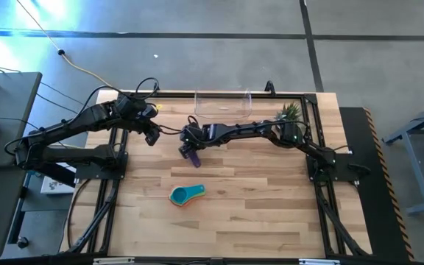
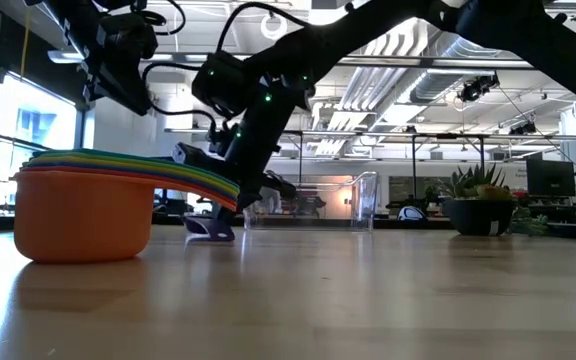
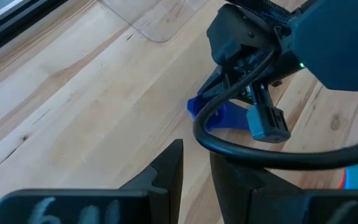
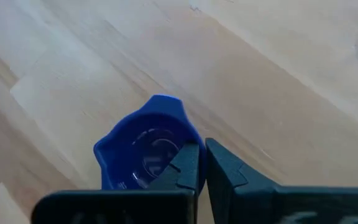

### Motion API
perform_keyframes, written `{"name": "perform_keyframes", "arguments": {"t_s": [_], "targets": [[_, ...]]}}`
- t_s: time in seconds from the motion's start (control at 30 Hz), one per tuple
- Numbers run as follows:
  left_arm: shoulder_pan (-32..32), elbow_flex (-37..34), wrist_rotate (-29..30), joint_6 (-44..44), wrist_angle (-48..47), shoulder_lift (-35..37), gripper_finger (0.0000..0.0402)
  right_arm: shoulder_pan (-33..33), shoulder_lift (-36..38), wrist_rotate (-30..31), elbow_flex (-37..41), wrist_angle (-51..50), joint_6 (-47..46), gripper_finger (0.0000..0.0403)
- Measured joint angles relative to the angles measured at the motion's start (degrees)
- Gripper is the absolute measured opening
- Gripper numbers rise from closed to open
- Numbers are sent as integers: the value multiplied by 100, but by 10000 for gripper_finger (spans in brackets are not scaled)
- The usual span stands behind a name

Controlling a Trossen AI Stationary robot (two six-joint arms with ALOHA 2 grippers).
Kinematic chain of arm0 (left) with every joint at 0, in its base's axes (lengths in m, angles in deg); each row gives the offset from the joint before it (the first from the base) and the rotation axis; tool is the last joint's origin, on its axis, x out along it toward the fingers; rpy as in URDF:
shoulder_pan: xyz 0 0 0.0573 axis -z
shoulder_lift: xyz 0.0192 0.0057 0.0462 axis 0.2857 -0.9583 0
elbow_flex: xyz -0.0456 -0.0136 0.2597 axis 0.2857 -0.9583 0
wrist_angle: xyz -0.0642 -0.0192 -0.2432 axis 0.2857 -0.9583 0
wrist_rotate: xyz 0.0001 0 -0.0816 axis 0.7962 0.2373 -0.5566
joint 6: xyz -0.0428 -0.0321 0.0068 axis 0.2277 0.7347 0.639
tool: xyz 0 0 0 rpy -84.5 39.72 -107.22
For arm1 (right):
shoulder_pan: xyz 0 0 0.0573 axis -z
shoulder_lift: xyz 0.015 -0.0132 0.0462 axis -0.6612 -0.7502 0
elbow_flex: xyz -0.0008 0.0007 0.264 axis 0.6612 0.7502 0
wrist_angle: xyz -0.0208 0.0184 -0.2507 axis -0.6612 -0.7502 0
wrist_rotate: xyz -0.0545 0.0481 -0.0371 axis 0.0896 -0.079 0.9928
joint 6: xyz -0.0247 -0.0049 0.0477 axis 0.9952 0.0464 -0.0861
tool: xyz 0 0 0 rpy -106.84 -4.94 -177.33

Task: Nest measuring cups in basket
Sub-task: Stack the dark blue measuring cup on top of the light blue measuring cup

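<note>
On the table, a small blue cup sits upright.

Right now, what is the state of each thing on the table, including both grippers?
Blue measuring cup: on table, rim pinched by right gripper.
Right gripper: shut on cup.
Left gripper: hovering, nothing held.
Nested cup stack: on table, outside basket.
Basket: upright, no cups visible inside.
Potted plant: upright.

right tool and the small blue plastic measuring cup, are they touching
Touching: in the right wrist view the right tool has its fingers closed on the small blue plastic measuring cup's rim.
</note>
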State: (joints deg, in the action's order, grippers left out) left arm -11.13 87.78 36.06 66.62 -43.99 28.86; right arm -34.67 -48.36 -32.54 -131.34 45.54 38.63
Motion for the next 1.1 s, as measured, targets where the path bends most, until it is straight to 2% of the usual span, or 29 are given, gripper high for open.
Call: {"name": "perform_keyframes", "arguments": {"t_s": [0.37,0.53,0.77,0.93,1.1], "targets": [[0,0,-9,-178,-390,0,72,-65,-2,-368,-927,-619,1003,1],[0,0,-11,-122,-712,0,72,-123,-2,-800,-1550,-1143,1779,1],[-2,0,-52,647,-815,0,72,-309,-2,-1327,-2387,-1469,2725,1],[0,0,-392,1343,-817,0,72,-508,23,-1879,-2395,-1347,3165,0],[4,0,-699,1923,-826,-2,72,-828,48,-2111,-2389,-1557,3661,0]]}}
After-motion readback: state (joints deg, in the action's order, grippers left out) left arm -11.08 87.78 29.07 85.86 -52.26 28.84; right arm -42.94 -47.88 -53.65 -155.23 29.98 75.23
